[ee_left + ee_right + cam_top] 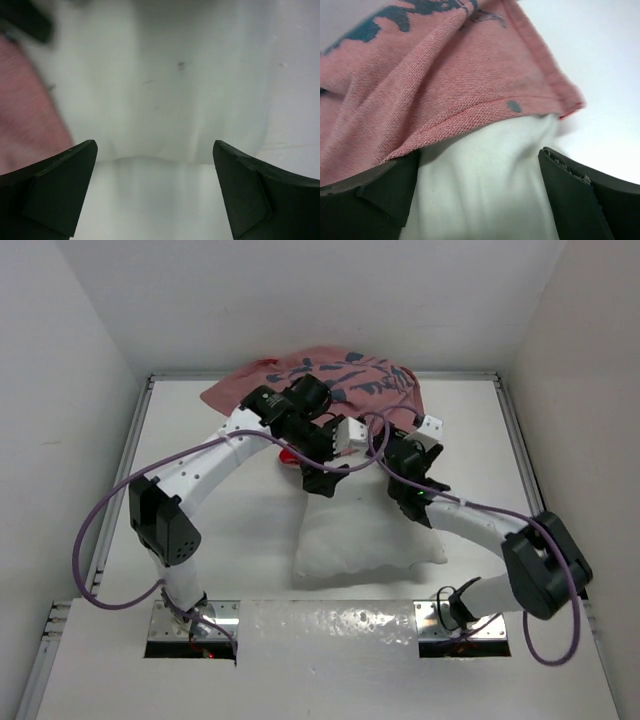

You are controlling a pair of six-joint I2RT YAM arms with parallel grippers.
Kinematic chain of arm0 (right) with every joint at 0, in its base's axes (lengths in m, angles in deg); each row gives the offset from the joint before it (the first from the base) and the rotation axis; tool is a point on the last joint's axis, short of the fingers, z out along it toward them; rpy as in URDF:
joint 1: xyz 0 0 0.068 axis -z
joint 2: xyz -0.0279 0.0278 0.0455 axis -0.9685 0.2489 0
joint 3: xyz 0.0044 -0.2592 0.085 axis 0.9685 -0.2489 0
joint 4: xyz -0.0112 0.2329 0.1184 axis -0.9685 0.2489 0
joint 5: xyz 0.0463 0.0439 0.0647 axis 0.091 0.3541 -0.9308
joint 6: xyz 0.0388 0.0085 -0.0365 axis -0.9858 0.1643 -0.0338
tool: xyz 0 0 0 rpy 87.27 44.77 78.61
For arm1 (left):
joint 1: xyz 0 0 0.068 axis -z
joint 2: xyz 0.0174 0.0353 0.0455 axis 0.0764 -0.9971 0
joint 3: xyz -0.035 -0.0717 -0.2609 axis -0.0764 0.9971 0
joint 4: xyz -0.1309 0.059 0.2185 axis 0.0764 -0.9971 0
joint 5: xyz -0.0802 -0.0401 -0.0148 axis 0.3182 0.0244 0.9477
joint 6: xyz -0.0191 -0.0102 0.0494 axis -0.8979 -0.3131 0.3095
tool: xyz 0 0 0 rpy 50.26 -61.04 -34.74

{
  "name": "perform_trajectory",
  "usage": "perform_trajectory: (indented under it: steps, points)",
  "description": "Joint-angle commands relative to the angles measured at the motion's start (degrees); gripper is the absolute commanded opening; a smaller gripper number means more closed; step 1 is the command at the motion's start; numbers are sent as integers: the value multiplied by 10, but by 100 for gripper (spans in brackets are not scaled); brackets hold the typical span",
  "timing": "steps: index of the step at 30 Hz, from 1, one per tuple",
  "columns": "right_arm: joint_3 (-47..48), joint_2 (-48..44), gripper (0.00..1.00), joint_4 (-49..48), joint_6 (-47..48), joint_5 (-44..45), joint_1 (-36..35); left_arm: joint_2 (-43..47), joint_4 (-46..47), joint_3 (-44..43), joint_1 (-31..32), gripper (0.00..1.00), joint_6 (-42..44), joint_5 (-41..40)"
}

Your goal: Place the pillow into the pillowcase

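The pillow (370, 535) lay on the bench (480, 440), far end under the pillowcase (320, 375) hem. Left fingers (60, 190) and right fingers (580, 195) were spread, gripping nothing, probably to regrip the hem.

The left arm (215, 465) and the right arm (475, 523) have white links and black joints. From the metal base plates (225, 612) a purple cable (77, 560) loops along each arm. The left gripper (155, 190) has black wedge-shaped fingers (55, 195).
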Motion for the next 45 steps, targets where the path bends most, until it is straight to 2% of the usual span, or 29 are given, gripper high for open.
perform_trajectory:
  steps: [1, 3, 4, 5, 6, 7, 8, 9, 10, 12, 13, 14, 15, 16, 20, 24, 26, 28, 32, 36, 37, 38, 39, 40, 41, 42, 43, 44, 45]
  points:
    - [53, -94, 99, 219, 116, -4, 18, 50, 79, -20, -6, 100, -96, -89]
    - [71, -147, 99, 325, 174, -74, 36, 88, 150, 8, -6, 100, -153, -199]
    - [93, -160, 99, 352, 206, -107, 49, 112, 170, 53, -7, 93, -158, -230]
    - [107, -171, 82, 379, 234, -162, 51, 120, 200, 78, -7, 42, -159, -289]
    - [127, -178, 58, 439, 265, -175, 51, 126, 215, 100, -9, 15, -171, -320]
    - [174, -180, 34, 476, 258, -182, 50, 127, 224, 140, -21, 0, -175, -339]
    - [198, -175, 19, 506, 245, -190, 50, 124, 240, 160, -28, 0, -174, -369]
    - [222, -168, 23, 559, 237, -217, 47, 122, 253, 180, -32, 0, -167, -384]
    - [262, -151, 31, 579, 230, -227, 31, 120, 271, 225, -39, 0, -166, -399]
    - [287, -131, 58, 604, 223, -220, 0, 115, 322, 271, -48, 26, -164, -424]
    - [296, -116, 66, 602, 220, -218, -36, 106, 347, 276, -59, 43, -167, -425]
    - [297, -109, 76, 597, 218, -216, -55, 98, 355, 276, -68, 49, -169, -415]
    - [294, -102, 97, 578, 216, -212, -72, 89, 362, 267, -78, 55, -179, -406]
    - [290, -87, 99, 566, 216, -198, -110, 63, 369, 258, -101, 60, -183, -395]
    - [281, -53, 99, 509, 197, -133, -180, -10, 370, 215, -154, 60, -189, -307]
    - [213, -35, 99, 420, 189, -110, -220, -25, 470, 275, -159, 64, -154, -223]
    - [209, 0, 99, 426, 177, -101, -224, -26, 497, 307, -158, 66, -123, -136]
    - [214, 26, 99, 460, 148, -101, -224, -35, 503, 315, -154, 76, -80, -52]
    - [171, 41, 99, 430, 124, -118, -223, -66, 482, 318, -152, 80, -29, -30]
    - [136, 38, 99, 397, 106, -110, -204, -105, 504, 304, -153, 84, -43, -79]
    - [125, 38, 97, 381, 97, -116, -197, -114, 518, 295, -152, 84, -76, -106]
    - [105, 37, 88, 372, 89, -142, -178, -136, 540, 276, -149, 84, -103, -140]
    - [95, 37, 81, 365, 81, -155, -167, -150, 556, 260, -150, 76, -125, -195]
    - [87, 37, 71, 355, 62, -167, -159, -167, 550, 218, -152, 64, -150, -212]
    - [72, 37, 43, 353, 55, -175, -145, -196, 537, 196, -154, 45, -160, -221]
    - [65, 37, 26, 349, 53, -186, -141, -206, 502, 177, -156, 11, -168, -210]
    - [60, 36, 12, 337, 56, -189, -139, -212, 482, 153, -158, 0, -172, -196]
    - [53, 35, 0, 326, 62, -196, -138, -207, 443, 146, -159, 0, -173, -180]
    - [50, 32, 0, 314, 70, -222, -136, -196, 420, 143, -159, 0, -166, -138]
